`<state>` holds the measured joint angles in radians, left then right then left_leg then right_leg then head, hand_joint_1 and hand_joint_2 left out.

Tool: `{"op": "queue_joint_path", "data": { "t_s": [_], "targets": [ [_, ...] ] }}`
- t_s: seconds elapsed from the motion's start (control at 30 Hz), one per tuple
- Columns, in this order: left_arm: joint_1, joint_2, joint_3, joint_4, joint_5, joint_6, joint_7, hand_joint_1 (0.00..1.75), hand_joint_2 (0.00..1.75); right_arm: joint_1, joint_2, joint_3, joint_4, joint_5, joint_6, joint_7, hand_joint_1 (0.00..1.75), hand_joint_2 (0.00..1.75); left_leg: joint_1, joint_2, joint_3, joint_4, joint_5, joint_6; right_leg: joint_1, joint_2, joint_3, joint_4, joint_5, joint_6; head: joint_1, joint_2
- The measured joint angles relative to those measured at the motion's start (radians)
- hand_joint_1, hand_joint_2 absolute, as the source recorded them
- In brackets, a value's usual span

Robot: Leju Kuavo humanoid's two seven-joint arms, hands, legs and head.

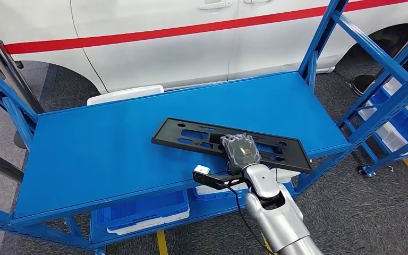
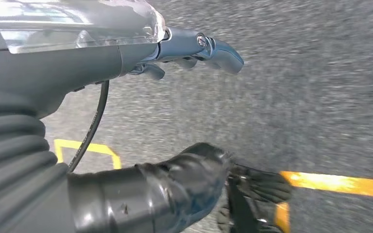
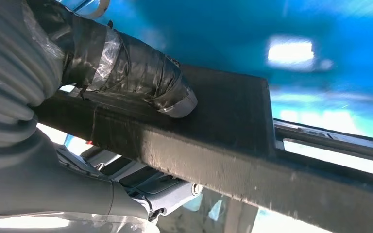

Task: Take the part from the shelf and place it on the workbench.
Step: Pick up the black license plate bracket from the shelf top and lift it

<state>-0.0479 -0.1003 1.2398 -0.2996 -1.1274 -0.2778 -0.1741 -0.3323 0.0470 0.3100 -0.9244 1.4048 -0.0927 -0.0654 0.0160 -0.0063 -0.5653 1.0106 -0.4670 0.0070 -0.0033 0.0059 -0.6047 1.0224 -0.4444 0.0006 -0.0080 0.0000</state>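
A flat black plastic part (image 1: 191, 133) with several cut-outs lies slantwise on the blue shelf (image 1: 101, 149) in the head view, its right end reaching past the shelf's front edge. My right hand (image 1: 240, 150) grips the part at its near long edge. In the right wrist view the taped thumb (image 3: 141, 77) presses on the underside of the part (image 3: 257, 145) and the fingers (image 3: 160, 187) lie over its top. My left hand (image 2: 92, 58) hangs over the grey floor with its fingers (image 2: 218, 51) and thumb (image 2: 189, 177) apart and nothing between them.
A white car with a red stripe (image 1: 191, 32) stands behind the shelf. Blue bins (image 1: 149, 210) sit on the lower level, and a white bin (image 1: 125, 94) lies behind the shelf. A second blue rack (image 1: 398, 90) stands at the right. Yellow lines (image 2: 340, 183) mark the floor.
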Motion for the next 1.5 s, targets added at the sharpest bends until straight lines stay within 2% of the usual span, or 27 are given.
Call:
{"op": "queue_joint_path", "data": {
  "t_s": [0.1,0.23,0.43,0.53,0.67,0.77,0.83,0.9,0.93,0.97,1.0,1.03,1.1,1.13,1.17,1.23,1.27,1.3,1.33,1.37,1.43,1.47,1.5],
  "targets": [
    [-0.001,0.0,0.001,0.005,0.004,0.03,0.039,0.0,1.75,0.005,-0.01,-0.005,-0.023,0.004,-0.013,-0.013,1.75,1.75,0.0,0.0,0.0,0.0,0.0,0.0,0.0,0.0,0.0,0.0,0.0,0.0,0.0,0.0],
    [-0.004,-0.001,0.015,0.007,0.025,0.044,0.083,0.0,1.75,0.032,-0.014,-0.017,-0.093,0.012,-0.087,-0.031,1.75,1.75,-0.001,0.0,0.0,0.001,0.0,0.0,0.0,0.0,0.0,0.0,0.0,0.0,0.0,0.0],
    [-0.006,-0.003,0.019,0.014,-0.016,0.066,0.2,0.0,1.75,0.077,-0.023,-0.021,-0.302,0.016,-0.146,-0.073,1.75,1.75,-0.001,0.0,-0.001,0.003,-0.002,0.002,-0.003,0.0,-0.001,-0.001,0.0,0.0,0.0,0.0],
    [-0.006,-0.004,0.019,0.016,-0.025,0.071,0.229,0.0,1.75,0.095,-0.026,-0.021,-0.408,0.022,-0.155,-0.088,1.75,1.75,-0.002,0.0,-0.001,0.005,-0.004,0.004,-0.004,0.0,0.0,-0.001,0.0,0.001,0.0,0.0],
    [-0.007,-0.005,0.019,0.017,-0.033,0.075,0.238,0.0,1.75,0.123,-0.036,-0.021,-0.521,0.035,-0.172,-0.099,1.75,1.75,-0.004,0.0,-0.003,0.01,-0.007,0.01,-0.006,0.0,0.002,-0.001,0.0,0.007,0.0,0.0],
    [-0.009,-0.009,0.018,0.016,-0.048,0.081,0.241,0.0,1.75,0.146,-0.047,-0.021,-0.594,0.039,-0.181,-0.105,1.75,1.75,-0.003,0.002,0.001,0.002,0.004,0.021,-0.007,0.001,0.005,-0.003,0.001,0.017,0.0,0.0],
    [-0.01,-0.014,0.013,0.016,-0.062,0.086,0.244,0.0,1.75,0.16,-0.057,-0.021,-0.636,0.039,-0.182,-0.11,1.75,1.75,0.003,0.006,0.005,-0.013,0.017,0.031,-0.006,0.001,-0.011,0.043,-0.041,0.024,0.0,0.0],
    [-0.01,-0.018,0.007,0.016,-0.069,0.089,0.246,0.0,1.75,0.17,-0.067,-0.021,-0.664,0.039,-0.183,-0.116,1.75,1.75,0.006,0.01,0.003,-0.017,0.022,0.036,-0.01,0.0,-0.054,0.155,-0.115,0.03,0.0,0.0],
    [-0.01,-0.019,0.004,0.016,-0.072,0.09,0.247,0.0,1.75,0.176,-0.071,-0.021,-0.671,0.039,-0.183,-0.117,1.75,1.75,0.006,0.011,0.0,-0.016,0.022,0.036,-0.012,0.0,-0.077,0.212,-0.14,0.033,0.0,0.0],
    [-0.01,-0.021,0.002,0.016,-0.078,0.091,0.249,0.0,1.75,0.183,-0.075,-0.021,-0.678,0.038,-0.182,-0.118,1.75,1.75,0.007,0.012,-0.003,-0.013,0.023,0.036,-0.015,-0.001,-0.09,0.252,-0.151,0.036,0.0,0.0],
    [-0.01,-0.023,-0.002,0.016,-0.088,0.092,0.254,0.0,1.75,0.189,-0.079,-0.021,-0.684,0.036,-0.181,-0.118,1.75,1.75,0.007,0.012,-0.007,-0.009,0.023,0.035,-0.018,-0.001,-0.087,0.257,-0.143,0.039,0.0,0.0],
    [-0.01,-0.025,-0.008,0.016,-0.102,0.094,0.261,0.0,1.75,0.196,-0.081,-0.021,-0.692,0.034,-0.179,-0.118,1.75,1.75,0.009,0.012,-0.011,-0.004,0.023,0.033,-0.022,-0.002,-0.064,0.221,-0.116,0.041,0.0,0.0],
    [-0.01,-0.031,-0.027,0.016,-0.142,0.096,0.28,0.0,1.75,0.206,-0.084,-0.021,-0.711,0.03,-0.177,-0.12,1.75,1.75,0.01,0.011,-0.02,0.008,0.022,0.024,-0.024,-0.003,0.013,0.09,-0.064,0.042,0.0,0.0],
    [-0.01,-0.035,-0.041,0.016,-0.166,0.097,0.29,0.0,1.75,0.211,-0.085,-0.021,-0.722,0.029,-0.177,-0.122,1.75,1.75,0.009,0.01,-0.023,0.012,0.022,0.017,-0.022,-0.002,0.04,0.042,-0.048,0.037,0.0,0.0],
    [-0.01,-0.038,-0.055,0.016,-0.187,0.097,0.297,0.0,1.75,0.217,-0.087,-0.021,-0.732,0.029,-0.177,-0.123,1.75,1.75,0.008,0.009,-0.025,0.015,0.024,0.01,-0.019,-0.001,0.053,0.016,-0.044,0.032,0.0,0.0],
    [-0.009,-0.045,-0.083,0.015,-0.221,0.099,0.307,0.0,1.75,0.229,-0.088,-0.021,-0.751,0.031,-0.175,-0.124,1.75,1.75,0.007,0.007,-0.029,0.014,0.032,-0.005,-0.015,0.0,0.045,0.012,-0.039,0.015,0.0,0.0],
    [-0.008,-0.049,-0.095,0.015,-0.232,0.098,0.308,0.0,1.75,0.234,-0.089,-0.021,-0.76,0.032,-0.172,-0.124,1.75,1.75,0.008,0.007,-0.033,0.017,0.03,-0.012,-0.016,-0.001,0.041,0.007,-0.035,0.005,0.0,0.0],
    [-0.007,-0.052,-0.105,0.015,-0.241,0.097,0.309,0.0,1.75,0.238,-0.089,-0.021,-0.769,0.034,-0.17,-0.124,1.75,1.75,0.01,0.007,-0.041,0.029,0.015,-0.016,-0.016,-0.003,0.036,0.004,-0.027,-0.005,0.0,0.0],
    [-0.007,-0.055,-0.114,0.015,-0.247,0.096,0.309,0.0,1.75,0.242,-0.089,-0.021,-0.778,0.035,-0.167,-0.124,1.75,1.75,0.011,0.007,-0.054,0.061,-0.017,-0.019,-0.017,-0.004,0.029,0.0,-0.019,-0.015,0.0,0.0],
    [-0.008,-0.056,-0.121,0.014,-0.252,0.095,0.308,0.0,1.75,0.245,-0.089,-0.021,-0.785,0.036,-0.165,-0.124,1.75,1.75,0.012,0.007,-0.072,0.111,-0.06,-0.02,-0.017,-0.006,0.021,-0.001,-0.011,-0.022,0.0,0.0],
    [-0.008,-0.058,-0.132,0.014,-0.257,0.095,0.307,0.0,1.75,0.252,-0.089,-0.021,-0.794,0.037,-0.162,-0.124,1.75,1.75,0.012,0.007,-0.108,0.236,-0.14,-0.023,-0.011,-0.006,0.0,0.001,0.004,-0.029,0.0,0.0],
    [-0.008,-0.058,-0.136,0.014,-0.259,0.095,0.305,0.0,1.75,0.256,-0.089,-0.021,-0.796,0.038,-0.162,-0.124,1.75,1.75,0.011,0.007,-0.113,0.274,-0.154,-0.024,-0.008,-0.006,-0.012,0.003,0.011,-0.029,0.0,0.0],
    [-0.008,-0.058,-0.14,0.014,-0.26,0.094,0.303,0.0,1.75,0.26,-0.089,-0.021,-0.799,0.04,-0.161,-0.124,1.75,1.75,0.011,0.007,-0.101,0.281,-0.148,-0.022,-0.005,-0.006,-0.024,0.006,0.018,-0.03,0.0,0.0]
  ]
}}
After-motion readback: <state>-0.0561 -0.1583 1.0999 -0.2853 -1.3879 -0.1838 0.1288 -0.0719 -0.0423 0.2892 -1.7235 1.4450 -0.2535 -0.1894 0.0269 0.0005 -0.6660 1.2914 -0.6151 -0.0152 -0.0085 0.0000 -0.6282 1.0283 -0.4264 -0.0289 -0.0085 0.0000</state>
